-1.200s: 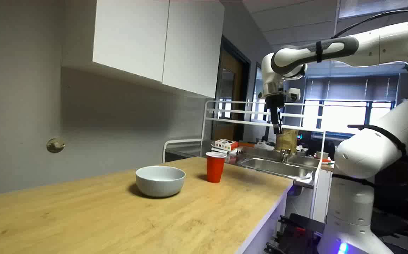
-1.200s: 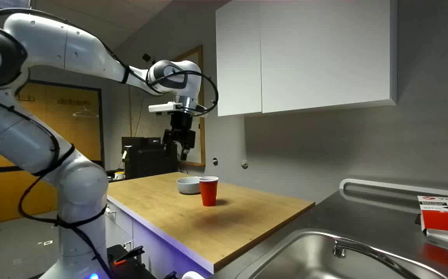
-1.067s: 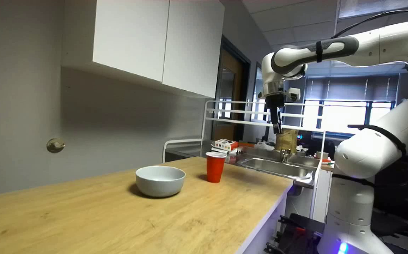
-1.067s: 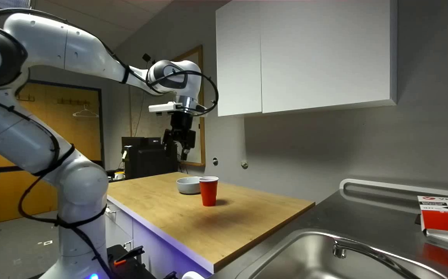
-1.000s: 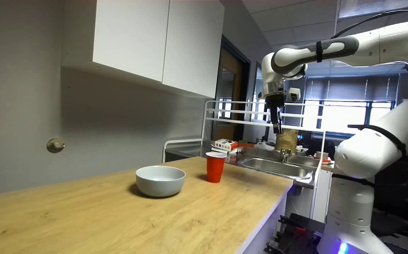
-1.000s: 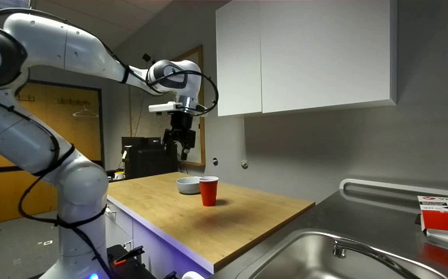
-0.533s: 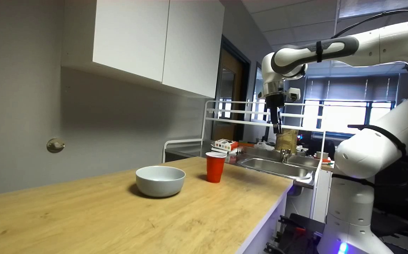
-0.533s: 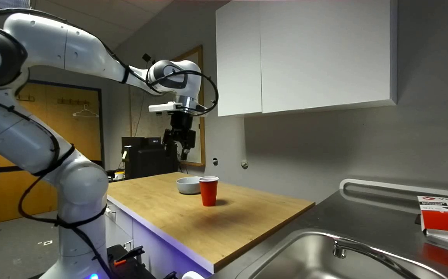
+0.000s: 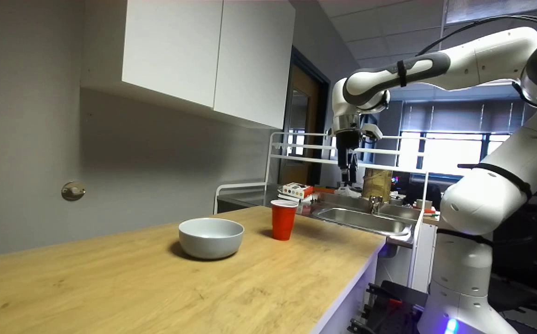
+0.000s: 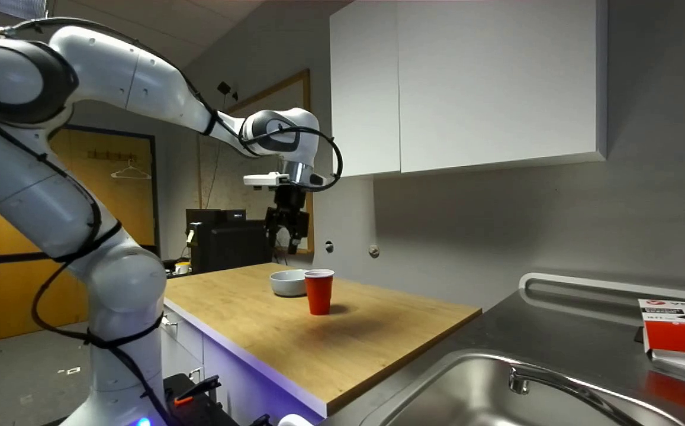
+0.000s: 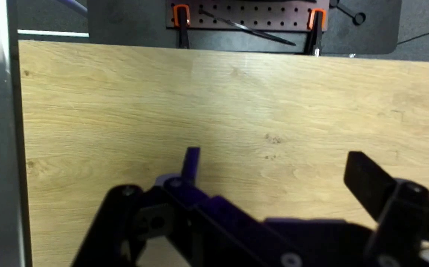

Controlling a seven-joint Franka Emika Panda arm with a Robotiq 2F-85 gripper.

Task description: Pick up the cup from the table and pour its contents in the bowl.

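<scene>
Both exterior views give me the red plastic cup (image 9: 283, 221), upright near the pale grey bowl (image 9: 210, 243) on the wooden countertop (image 9: 157, 292), while only the wrist view reveals a perforated plate (image 11: 288, 15) past the edge, the jaws of the gripper (image 11: 273, 152) spread wide.

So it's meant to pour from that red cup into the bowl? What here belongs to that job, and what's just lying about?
For the job:
red plastic cup, upright, its contents not visible
pale grey bowl
wooden countertop, beneath both
tool, open and holding nothing

Just about the place:
steel sink
red-and-white box near it
black cable tie
</scene>
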